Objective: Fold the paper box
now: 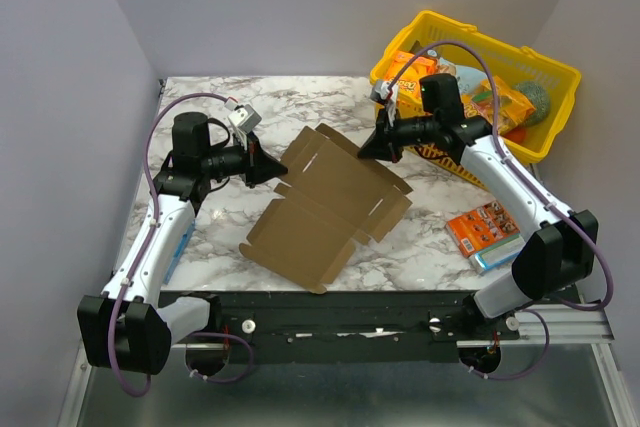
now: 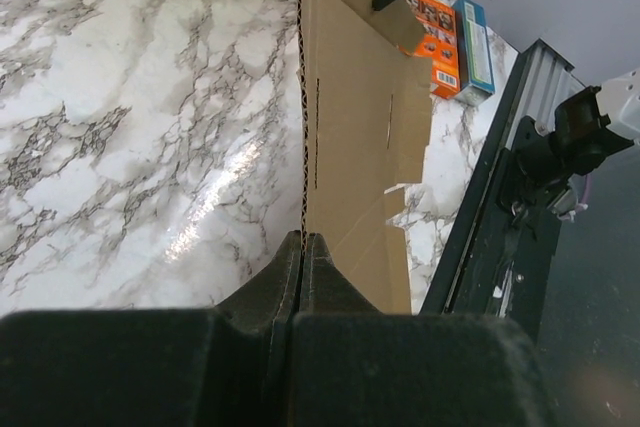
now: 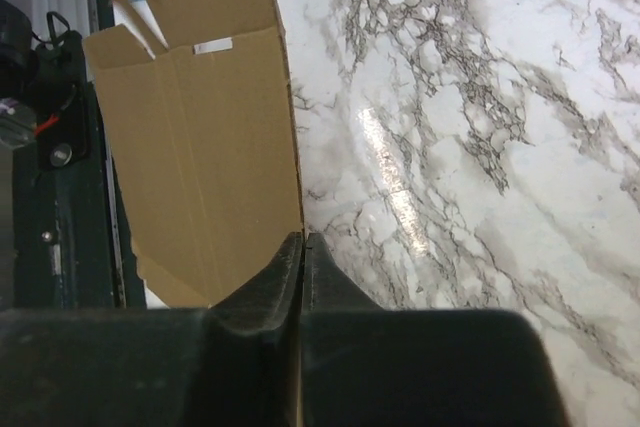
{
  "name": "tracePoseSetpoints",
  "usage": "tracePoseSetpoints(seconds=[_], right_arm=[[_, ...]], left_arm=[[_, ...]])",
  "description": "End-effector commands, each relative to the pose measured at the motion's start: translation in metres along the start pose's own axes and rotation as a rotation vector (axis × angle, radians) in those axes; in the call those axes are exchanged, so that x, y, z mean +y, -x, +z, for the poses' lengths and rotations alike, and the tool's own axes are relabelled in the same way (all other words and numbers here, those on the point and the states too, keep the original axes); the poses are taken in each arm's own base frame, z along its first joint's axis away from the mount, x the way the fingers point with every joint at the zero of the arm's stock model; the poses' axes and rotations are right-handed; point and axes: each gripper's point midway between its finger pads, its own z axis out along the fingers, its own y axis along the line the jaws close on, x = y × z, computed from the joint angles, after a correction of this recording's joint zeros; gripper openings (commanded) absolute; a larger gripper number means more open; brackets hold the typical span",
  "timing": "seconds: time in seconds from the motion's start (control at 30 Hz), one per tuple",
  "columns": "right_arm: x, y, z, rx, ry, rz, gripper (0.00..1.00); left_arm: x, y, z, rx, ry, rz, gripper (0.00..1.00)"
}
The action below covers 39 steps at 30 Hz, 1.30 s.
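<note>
Box: we see the unfolded brown paper box (image 1: 330,202) spread over the middle of the marble bench (image 1: 420,247), between the two arms.
Left claw: the left claw (image 1: 270,169) is pinched tight on the box's left edge.
Right claw: the right claw (image 1: 366,151) is clamped on a far flap.
Background: a yellow basket (image 1: 520,51) sits at the far right corner, and an orange snack box (image 1: 482,227) lies beside the right arm.

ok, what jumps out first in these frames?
The unfolded brown paper box in the middle of the marble table, pinched at opposite edges by the left hand and right hand. A yellow basket of snack packs fills the far right corner, and an orange snack box lies near the right edge.
</note>
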Motion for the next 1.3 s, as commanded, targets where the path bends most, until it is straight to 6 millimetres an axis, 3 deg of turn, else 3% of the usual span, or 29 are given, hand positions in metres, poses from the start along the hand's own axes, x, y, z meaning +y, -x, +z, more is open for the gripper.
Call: tracePoseSetpoints(seconds=[0.0,0.17,0.2,0.3,0.4,0.5,0.53,0.63,0.77,0.8,0.87,0.9,0.97,1.0,1.07,1.1,1.17,1.2,1.27], right_arm=[[0.000,0.000,-0.002,-0.008,-0.003,0.011,0.01],[-0.029,-0.012,-0.003,0.087,-0.221,-0.013,0.01],[-0.037,-0.017,-0.003,0.129,-0.292,-0.025,0.01],[-0.052,-0.030,-0.003,0.204,-0.409,-0.030,0.01],[-0.069,-0.047,-0.006,0.294,-0.528,-0.035,0.01],[-0.079,-0.061,-0.009,0.368,-0.616,-0.050,0.01],[-0.081,-0.062,-0.008,0.375,-0.631,-0.057,0.01],[-0.085,-0.064,-0.005,0.398,-0.696,-0.086,0.01],[-0.087,-0.064,0.003,0.416,-0.769,-0.111,0.01],[-0.087,-0.065,0.006,0.422,-0.781,-0.113,0.01],[-0.086,-0.066,0.011,0.417,-0.792,-0.102,0.01],[-0.085,-0.067,0.012,0.419,-0.806,-0.100,0.01],[-0.083,-0.066,0.014,0.407,-0.819,-0.086,0.01],[-0.081,-0.067,0.014,0.407,-0.837,-0.086,0.01],[-0.078,-0.062,0.018,0.374,-0.837,-0.084,0.01],[-0.074,-0.062,0.022,0.368,-0.834,-0.086,0.01],[-0.070,-0.058,0.027,0.343,-0.827,-0.093,0.01],[-0.068,-0.057,0.029,0.339,-0.833,-0.102,0.01],[-0.063,-0.058,0.035,0.336,-0.833,-0.107,0.01]], left_arm=[[0.007,-0.002,-0.002,-0.002,0.043,-0.008,0.00],[0.028,-0.009,0.006,0.005,0.132,-0.080,0.02],[0.035,-0.013,0.008,0.013,0.155,-0.118,0.24],[0.053,-0.021,0.011,0.031,0.235,-0.192,0.72],[0.081,-0.025,0.000,0.034,0.427,-0.210,0.84],[0.106,-0.027,-0.027,0.011,0.667,-0.205,0.84],[0.106,-0.026,-0.029,-0.004,0.688,-0.198,0.84],[0.088,-0.027,-0.022,-0.048,0.693,-0.195,0.78],[0.051,-0.044,0.013,-0.053,0.586,-0.232,0.73],[0.048,-0.067,0.022,-0.038,0.566,-0.304,0.70],[0.039,-0.077,0.038,-0.061,0.503,-0.329,0.65],[0.042,-0.100,0.043,-0.027,0.503,-0.384,0.57],[0.037,-0.108,0.055,-0.039,0.454,-0.384,0.52],[0.040,-0.127,0.059,-0.006,0.455,-0.401,0.49],[0.036,-0.134,0.068,-0.007,0.416,-0.408,0.45],[0.037,-0.148,0.071,0.026,0.412,-0.426,0.44],[0.036,-0.153,0.079,0.022,0.389,-0.427,0.41],[0.038,-0.172,0.083,0.068,0.395,-0.443,0.37],[0.039,-0.184,0.088,0.089,0.392,-0.450,0.29]])
